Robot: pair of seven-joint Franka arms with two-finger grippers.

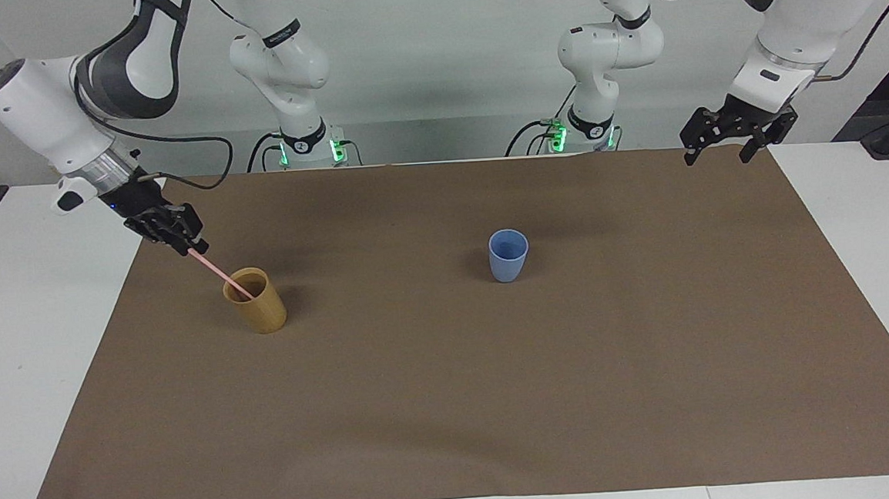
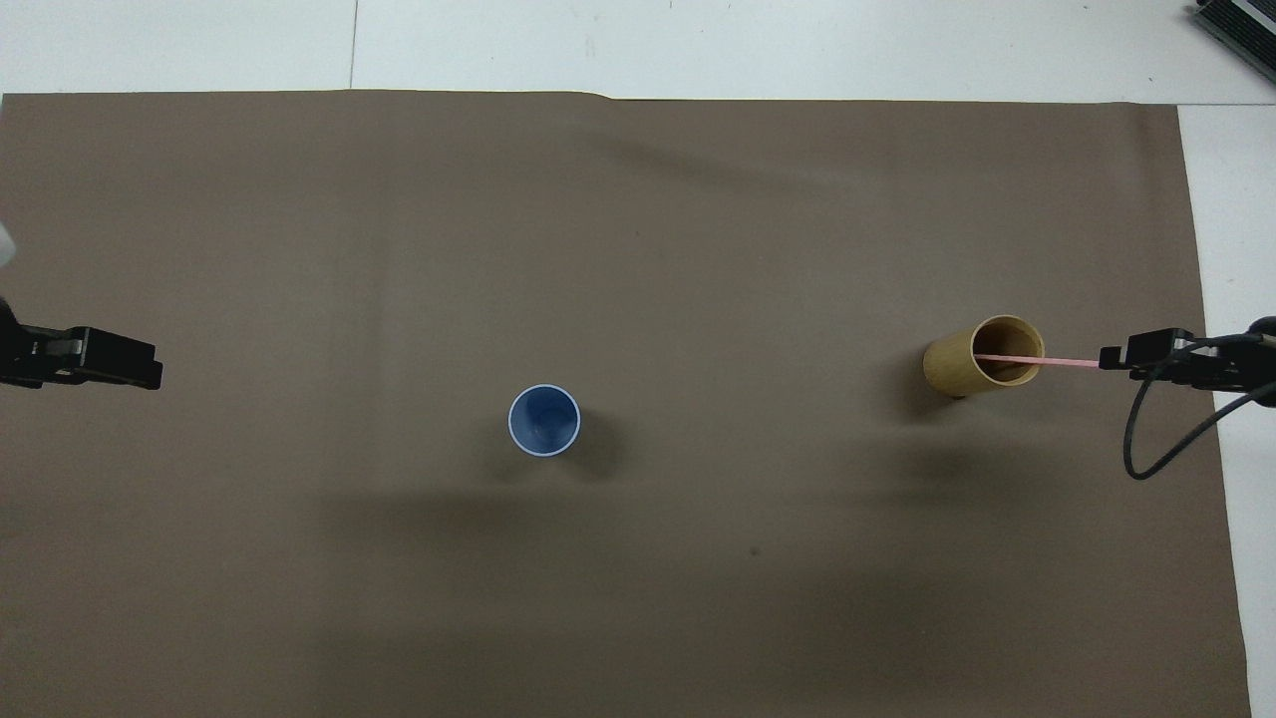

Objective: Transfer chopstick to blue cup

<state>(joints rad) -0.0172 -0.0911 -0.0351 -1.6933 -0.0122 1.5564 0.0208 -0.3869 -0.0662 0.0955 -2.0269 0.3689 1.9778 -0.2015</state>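
Observation:
The pale pink chopstick (image 1: 219, 270) (image 2: 1068, 360) leans out of a tan-yellow cylindrical cup (image 1: 261, 310) (image 2: 945, 368), its lower end still inside. My right gripper (image 1: 196, 248) (image 2: 1109, 359) is part open around the stick's upper end, over the mat's edge at the right arm's end of the table. The light blue cup (image 1: 508, 255) (image 2: 544, 420) stands upright and alone near the middle of the mat, nothing showing in it. My left gripper (image 1: 717, 159) (image 2: 150, 365) hangs open and holds nothing, over the mat's edge at the left arm's end.
A brown mat (image 1: 499, 393) (image 2: 638, 249) covers most of the white table (image 1: 24, 321). The right arm's black cable (image 2: 1161, 439) loops beside the tan cup. Only the two cups stand on the mat.

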